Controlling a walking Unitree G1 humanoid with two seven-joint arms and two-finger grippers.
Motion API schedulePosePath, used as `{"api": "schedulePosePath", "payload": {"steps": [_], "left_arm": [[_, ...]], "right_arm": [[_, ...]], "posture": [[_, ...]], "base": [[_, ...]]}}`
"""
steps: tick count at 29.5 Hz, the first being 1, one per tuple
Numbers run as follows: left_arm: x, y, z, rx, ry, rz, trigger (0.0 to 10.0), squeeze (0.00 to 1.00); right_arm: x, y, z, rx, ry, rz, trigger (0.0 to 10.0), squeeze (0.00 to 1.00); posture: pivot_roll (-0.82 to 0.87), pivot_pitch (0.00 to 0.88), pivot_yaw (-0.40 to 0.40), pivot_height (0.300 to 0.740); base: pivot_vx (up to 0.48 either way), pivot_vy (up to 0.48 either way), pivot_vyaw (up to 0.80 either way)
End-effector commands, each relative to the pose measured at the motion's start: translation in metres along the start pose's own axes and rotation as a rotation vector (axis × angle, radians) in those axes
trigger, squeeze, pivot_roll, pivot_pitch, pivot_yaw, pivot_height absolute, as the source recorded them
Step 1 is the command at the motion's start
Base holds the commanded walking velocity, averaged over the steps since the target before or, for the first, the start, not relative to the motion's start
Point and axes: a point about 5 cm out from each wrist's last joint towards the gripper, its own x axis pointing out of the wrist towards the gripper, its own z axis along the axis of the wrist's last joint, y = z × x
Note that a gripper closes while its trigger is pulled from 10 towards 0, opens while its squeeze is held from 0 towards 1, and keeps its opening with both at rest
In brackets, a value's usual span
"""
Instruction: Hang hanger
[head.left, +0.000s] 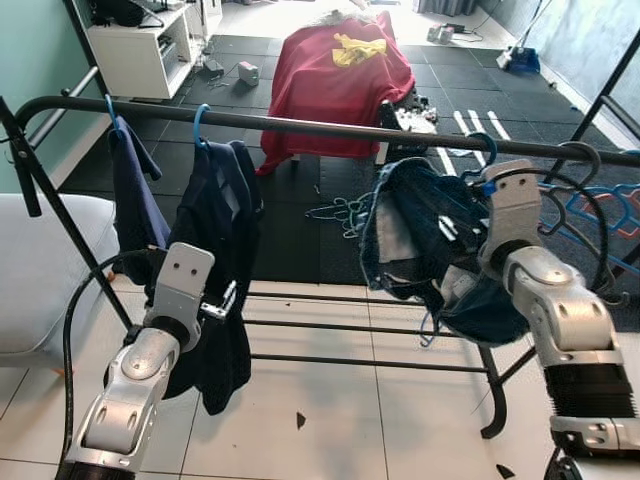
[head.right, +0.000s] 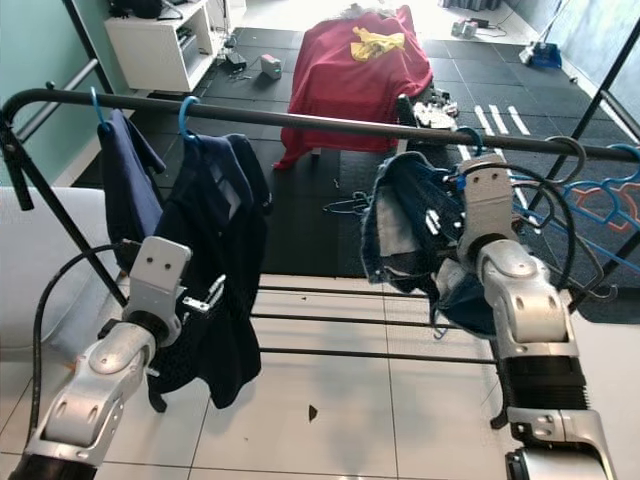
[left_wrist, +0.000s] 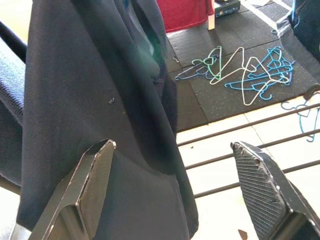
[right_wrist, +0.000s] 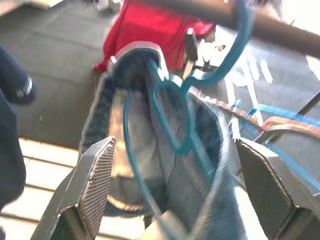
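1. Rack: black clothes rail (head.left: 330, 128) runs across the scene, with lower bars over white tile.
2. Left arm is raised and bent at the elbow. The left gripper (left_wrist: 175, 200) sits close to a dark navy garment (head.left: 225, 260) that hangs from a blue hanger (head.left: 199, 125) hooked on the rail. Its fingers (left_wrist: 87, 185) are spread wide, with nothing between them; cloth lies just in front.
3. Right arm reaches up toward the rail. The right gripper (right_wrist: 175, 195) also has its fingers (right_wrist: 97, 180) wide apart, and I see no grip on anything.
4. Task item: teal hanger (right_wrist: 172, 120) carrying a denim garment (head.left: 420, 235). Its hook (right_wrist: 240, 35) is at the rail, just ahead of the right gripper.
5. Second navy garment (head.left: 135, 195) hangs at the rail's left end.
6. Behind: red cloth (head.left: 340, 70) draped over furniture; loose hangers (left_wrist: 240, 72) lie on the dark mat.
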Motion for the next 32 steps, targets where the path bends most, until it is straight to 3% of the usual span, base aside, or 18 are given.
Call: {"api": "schedulePosePath", "payload": {"steps": [1,7,8,9,10,11,13,15,29,30,32], "left_arm": [[-0.001,-0.002,-0.004,0.013,0.013,-0.014,10.0,0.00],[0.002,-0.005,-0.003,0.013,0.008,-0.023,10.0,0.00],[0.002,-0.005,-0.002,0.012,0.006,-0.025,10.0,0.00],[0.002,-0.005,-0.002,0.012,0.006,-0.025,10.0,0.00],[0.002,-0.005,-0.002,0.013,0.005,-0.026,10.0,0.00],[0.002,-0.005,-0.002,0.013,0.005,-0.026,10.0,0.00],[0.001,-0.004,-0.002,0.015,0.005,-0.024,10.0,0.00],[0.001,-0.002,-0.003,0.016,0.008,-0.021,10.0,0.00],[0.001,-0.002,-0.003,0.015,0.008,-0.017,10.0,0.00],[0.001,-0.002,-0.003,0.015,0.008,-0.017,10.0,0.00],[0.001,-0.002,-0.003,0.015,0.008,-0.017,10.0,0.00]], "right_arm": [[-0.004,-0.003,0.004,0.018,-0.035,0.013,10.0,0.00],[-0.007,-0.013,0.001,-0.033,0.016,-0.040,10.0,0.00],[-0.007,-0.014,-0.010,-0.050,0.091,-0.048,10.0,0.00],[-0.007,-0.014,-0.010,-0.050,0.091,-0.048,10.0,0.00],[-0.009,-0.012,-0.025,-0.051,0.178,-0.042,10.0,0.00],[-0.009,-0.012,-0.025,-0.051,0.178,-0.042,10.0,0.00],[-0.012,-0.008,-0.045,-0.044,0.298,-0.017,10.0,0.00],[-0.014,-0.003,-0.054,-0.026,0.351,-0.001,10.0,0.00],[-0.011,-0.003,-0.052,0.000,0.331,-0.007,10.0,0.00],[-0.011,-0.005,-0.049,-0.001,0.320,-0.013,7.8,0.00],[-0.011,-0.005,-0.049,-0.001,0.320,-0.013,7.8,0.00]], "posture": [[-0.01,0.141,-0.071,0.740],[-0.02,0.134,-0.068,0.740],[-0.02,0.134,-0.068,0.740],[-0.02,0.134,-0.068,0.740],[-0.02,0.133,-0.068,0.740],[-0.02,0.133,-0.068,0.740],[-0.02,0.135,-0.069,0.740],[-0.02,0.138,-0.069,0.740],[-0.02,0.145,-0.070,0.740],[-0.02,0.145,-0.070,0.740],[-0.02,0.145,-0.070,0.740]], "base": [[0.000,0.000,0.00],[0.000,0.000,0.00],[0.000,0.000,0.00],[0.000,0.000,0.00],[0.000,0.000,0.00],[0.000,0.000,0.00],[0.000,0.000,0.00],[0.000,0.000,0.00],[0.000,0.000,0.00],[0.000,0.000,0.00],[0.000,0.000,0.00]]}}
